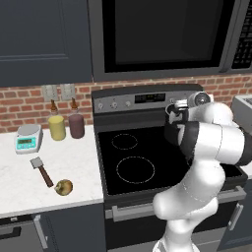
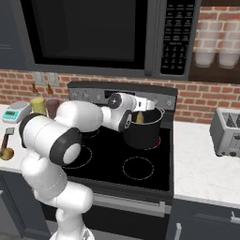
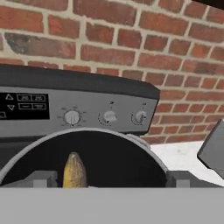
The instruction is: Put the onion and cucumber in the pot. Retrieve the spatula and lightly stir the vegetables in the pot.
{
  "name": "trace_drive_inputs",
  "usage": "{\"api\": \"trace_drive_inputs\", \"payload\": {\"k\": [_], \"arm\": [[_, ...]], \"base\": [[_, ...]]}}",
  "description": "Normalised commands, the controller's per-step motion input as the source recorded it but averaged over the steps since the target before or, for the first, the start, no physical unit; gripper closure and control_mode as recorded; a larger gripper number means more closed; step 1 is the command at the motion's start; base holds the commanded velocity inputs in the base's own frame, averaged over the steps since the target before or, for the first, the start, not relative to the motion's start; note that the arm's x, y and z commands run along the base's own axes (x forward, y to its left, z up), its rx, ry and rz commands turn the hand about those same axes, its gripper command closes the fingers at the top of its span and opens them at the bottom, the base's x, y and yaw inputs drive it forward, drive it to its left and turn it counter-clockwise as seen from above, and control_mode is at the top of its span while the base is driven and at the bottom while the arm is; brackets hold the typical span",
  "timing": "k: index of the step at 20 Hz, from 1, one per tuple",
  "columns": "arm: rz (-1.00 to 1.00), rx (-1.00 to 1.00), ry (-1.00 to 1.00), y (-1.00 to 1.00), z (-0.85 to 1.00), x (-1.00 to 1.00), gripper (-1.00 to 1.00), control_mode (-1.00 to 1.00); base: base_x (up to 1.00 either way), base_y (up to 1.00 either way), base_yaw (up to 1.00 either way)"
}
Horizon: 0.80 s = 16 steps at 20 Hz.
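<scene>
Over the pot (image 2: 143,129) at the stove's 1 o'clock burner, we see our tool (image 3: 107,183) spread wide, the cucumber (image 3: 75,170) lying loose between its tips inside.

The pot (image 2: 143,129), dark with a paler rim, stands upright on the stove's back right burner. The cucumber (image 3: 75,171), yellow-green with a tapered end, is inside it, its tip pointing up in the hand view. The onion (image 1: 63,187), a round tan ball, lies on the white counter left of the stove, just beside the end of the spatula (image 1: 41,170) handle; the grey blade points toward the wall
</scene>
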Motion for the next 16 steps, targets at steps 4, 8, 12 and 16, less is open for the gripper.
{"api": "trace_drive_inputs", "payload": {"k": [4, 8, 12, 16], "arm": [[0.0, 0.0, -0.07, 0.24, 0.62, -1.0, -1.0, -1.0], [0.0, 0.02, 0.0, 0.46, 0.79, -1.0, -1.0, -1.0], [0.0, 0.08, 0.13, 0.53, 0.96, -0.87, -1.0, -1.0], [0.0, 0.12, 0.34, 0.68, 1.0, -0.7, -1.0, -1.0]], "base": [[0.0, 0.0, 0.0], [0.0, 0.0, 0.0], [0.0, 0.0, 0.0], [0.0, 0.0, 0.0]]}}
